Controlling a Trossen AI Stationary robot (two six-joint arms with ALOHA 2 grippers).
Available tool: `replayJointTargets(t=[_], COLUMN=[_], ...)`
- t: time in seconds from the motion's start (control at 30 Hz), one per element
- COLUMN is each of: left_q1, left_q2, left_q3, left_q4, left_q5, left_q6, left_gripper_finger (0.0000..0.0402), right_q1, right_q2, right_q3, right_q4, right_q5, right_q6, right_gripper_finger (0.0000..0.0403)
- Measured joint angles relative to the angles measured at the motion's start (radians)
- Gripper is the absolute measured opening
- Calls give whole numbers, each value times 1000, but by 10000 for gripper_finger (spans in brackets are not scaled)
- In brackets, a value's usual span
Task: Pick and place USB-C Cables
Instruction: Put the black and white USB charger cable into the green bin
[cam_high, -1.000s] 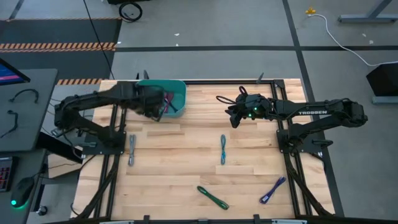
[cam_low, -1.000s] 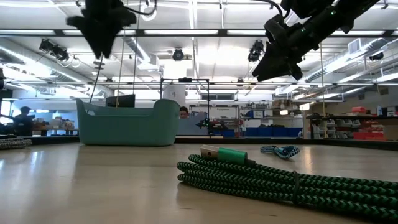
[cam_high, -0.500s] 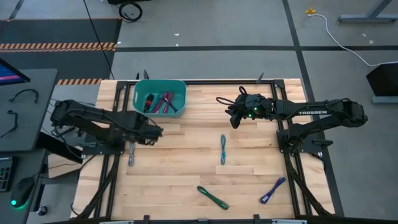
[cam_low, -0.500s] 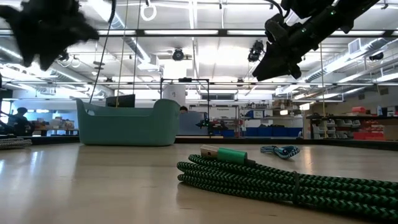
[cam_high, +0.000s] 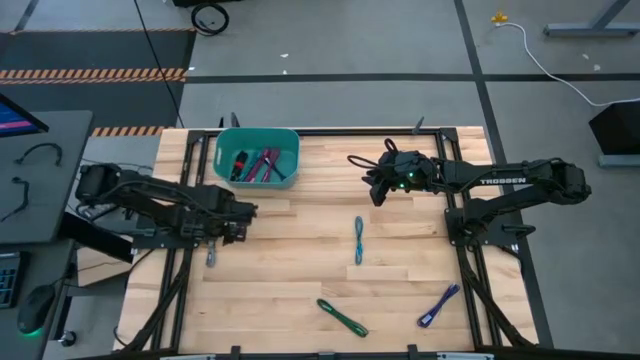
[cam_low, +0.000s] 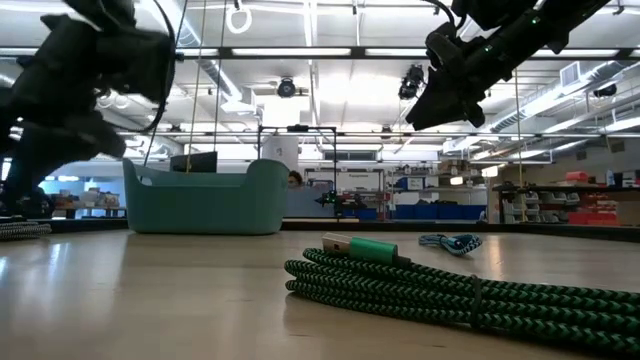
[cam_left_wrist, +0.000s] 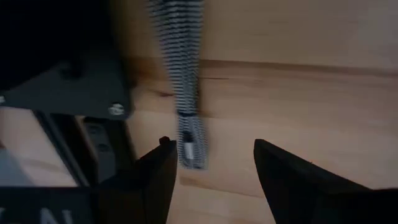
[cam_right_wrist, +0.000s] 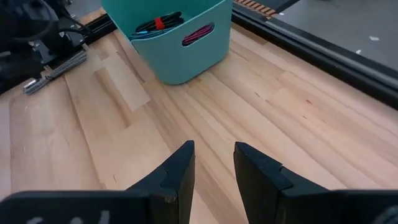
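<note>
Four cable bundles lie flat on the wooden table: a grey one (cam_high: 212, 243), a teal-blue one (cam_high: 358, 240), a green one (cam_high: 341, 317) and a purple one (cam_high: 438, 305). More bundles lie in the teal bin (cam_high: 258, 157). My left gripper (cam_high: 228, 225) hovers open just over the grey cable's near end, one finger on each side and neither touching. My right gripper (cam_high: 375, 190) waits open in the air right of the bin, holding nothing (cam_right_wrist: 214, 163).
The bin stands at the table's far left. A black frame rail (cam_left_wrist: 93, 143) runs close beside the grey cable at the left edge. The green cable (cam_low: 450, 290) lies nearest the near edge. Bare wood stretches between the bundles at the table's middle.
My left gripper has swung from over the bin toward the near edge and come down over the grey cable's near end. The cables on the table have stayed where they were.
</note>
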Motion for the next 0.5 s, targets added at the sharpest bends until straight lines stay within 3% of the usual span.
replayJointTargets(t=[0.17,0.23,0.33,0.5], left_q1=[20,19,19,-11], left_q2=[3,5,15,59], left_q3=[-28,-57,-78,-109], left_q4=[25,77,94,131], left_q5=[-5,-67,-135,-139], left_q6=[-11,3,-7,-11], left_gripper_finger=[234,235,229,208], right_q1=[0,0,0,-3], right_q2=[0,0,0,2], right_q3=[0,0,0,0], right_q4=[4,10,28,81], right_q5=[28,54,96,138], right_q6=[74,120,163,211], right_gripper_finger=[117,117,117,117])
